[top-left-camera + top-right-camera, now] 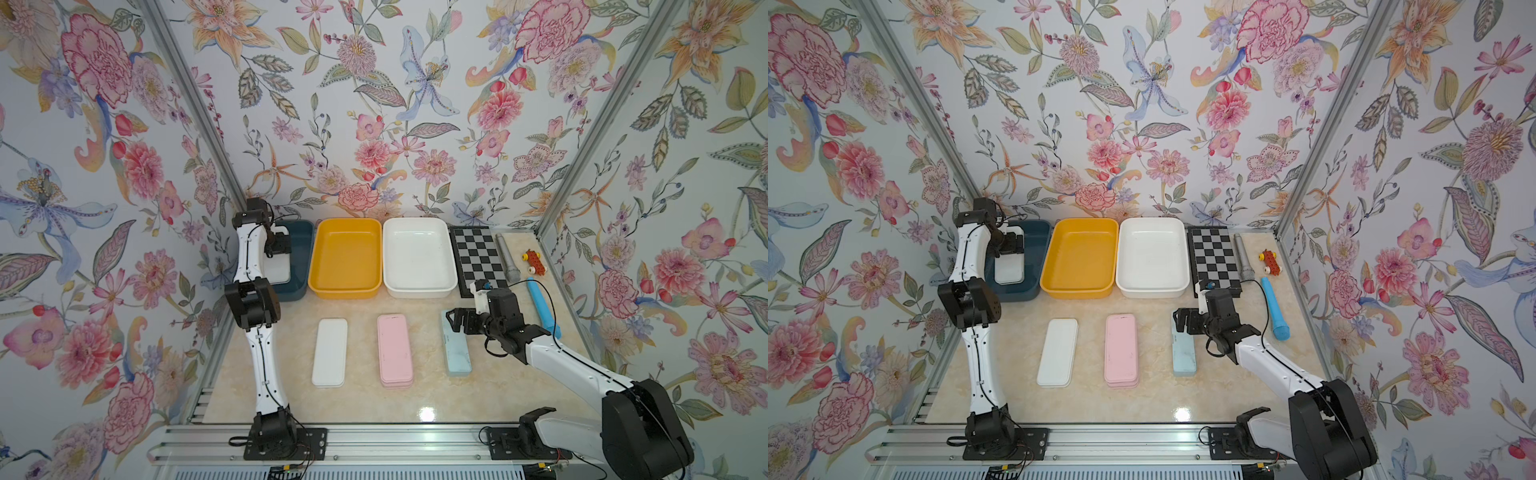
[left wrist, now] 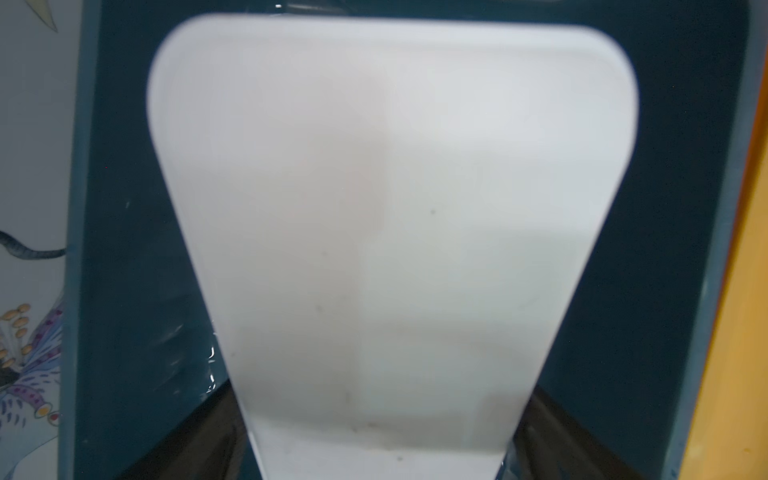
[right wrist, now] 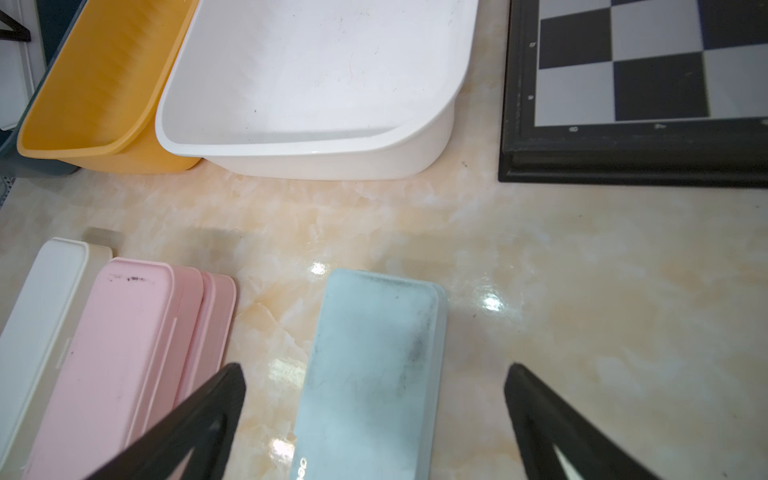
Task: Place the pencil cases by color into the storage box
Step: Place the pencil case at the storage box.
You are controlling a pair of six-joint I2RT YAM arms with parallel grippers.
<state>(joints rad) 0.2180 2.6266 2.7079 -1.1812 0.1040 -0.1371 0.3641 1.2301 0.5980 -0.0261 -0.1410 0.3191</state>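
My left gripper point(image 1: 279, 246) hangs over the dark blue storage box point(image 1: 302, 257), shut on a white pencil case point(image 2: 390, 208). Its dark fingers point(image 2: 195, 432) press the case's two long edges. On the table in front lie a white pencil case, a pink stack point(image 1: 395, 351) and a light blue pencil case point(image 1: 457, 353). My right gripper point(image 3: 374, 370) is open just above the light blue case's far end, one finger on each side, not touching it. A yellow box point(image 1: 345, 257) and a white box point(image 1: 417, 257) stand empty.
A black-and-white chessboard point(image 1: 478, 259) lies right of the white box. Beyond it are a grey microphone point(image 1: 507, 257), a red toy car point(image 1: 534, 262) and a bright blue microphone-shaped stick point(image 1: 542, 305). The three boxes stand side by side against the back wall.
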